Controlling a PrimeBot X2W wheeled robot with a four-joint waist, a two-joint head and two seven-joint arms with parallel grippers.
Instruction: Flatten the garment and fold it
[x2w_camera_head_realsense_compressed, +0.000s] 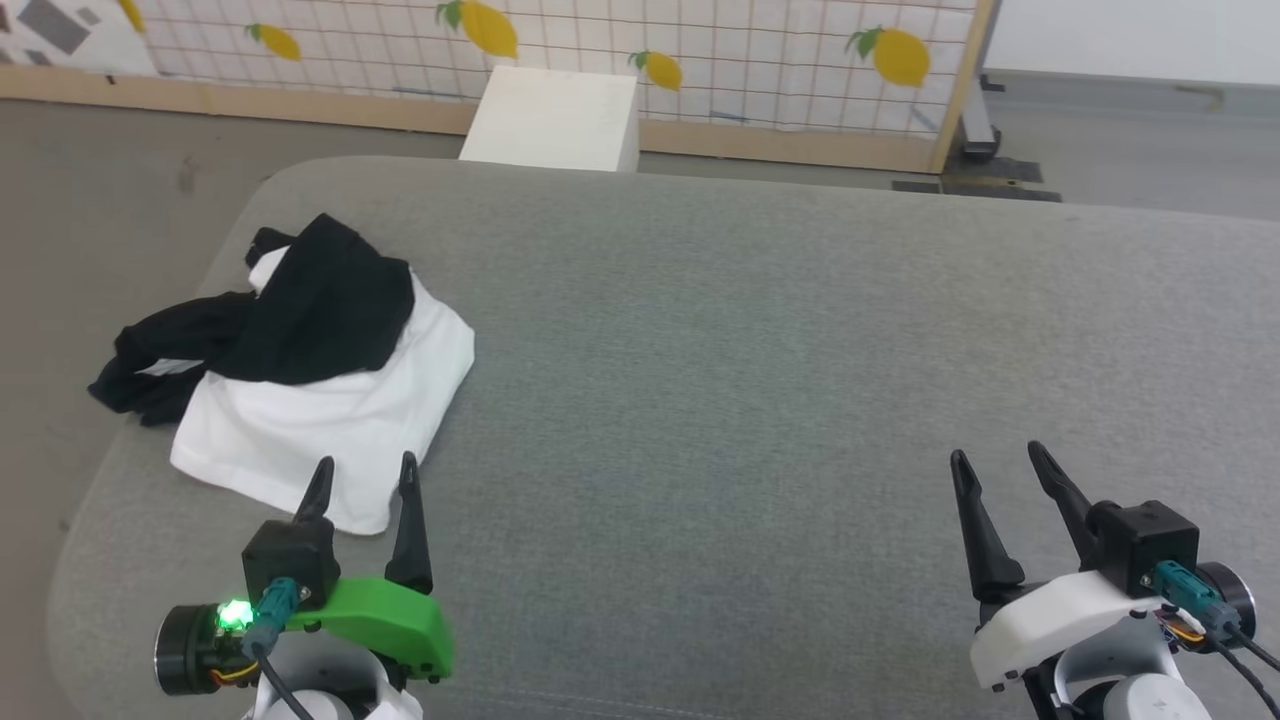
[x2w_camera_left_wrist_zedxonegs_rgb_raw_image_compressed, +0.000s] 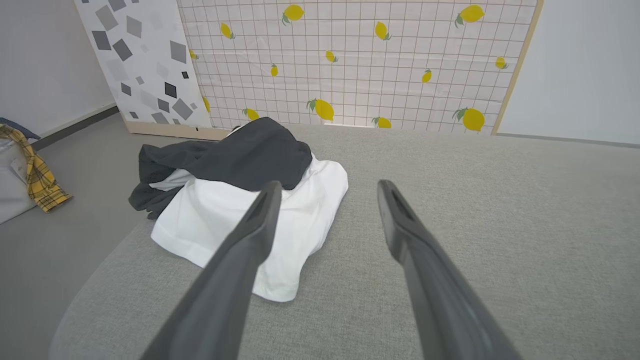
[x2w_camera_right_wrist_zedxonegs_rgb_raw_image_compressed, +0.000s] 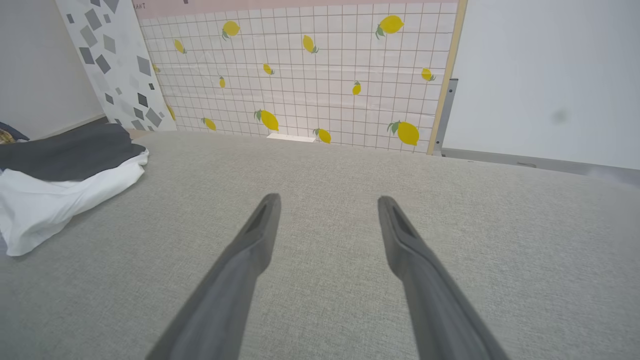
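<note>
A: Where's your garment (x2w_camera_head_realsense_compressed: 310, 420)?
B: Crumpled heap, far-left corner of grey pad (x2w_camera_head_realsense_compressed: 760, 350). Black part on top, one bit over the edge.
A: Grippers?
B: Both spread wide, empty. L gripper (x2w_camera_head_realsense_compressed: 366, 460) tips at the white hem, no contact. R gripper (x2w_camera_head_realsense_compressed: 997, 455) well apart, over bare pad.

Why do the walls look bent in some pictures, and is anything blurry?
Left wrist view: wide lens tilts the lemon screen, garment sharp, near fingers soft. Right wrist view: same leaning. Head view: even light, faint shadows on the table.
</note>
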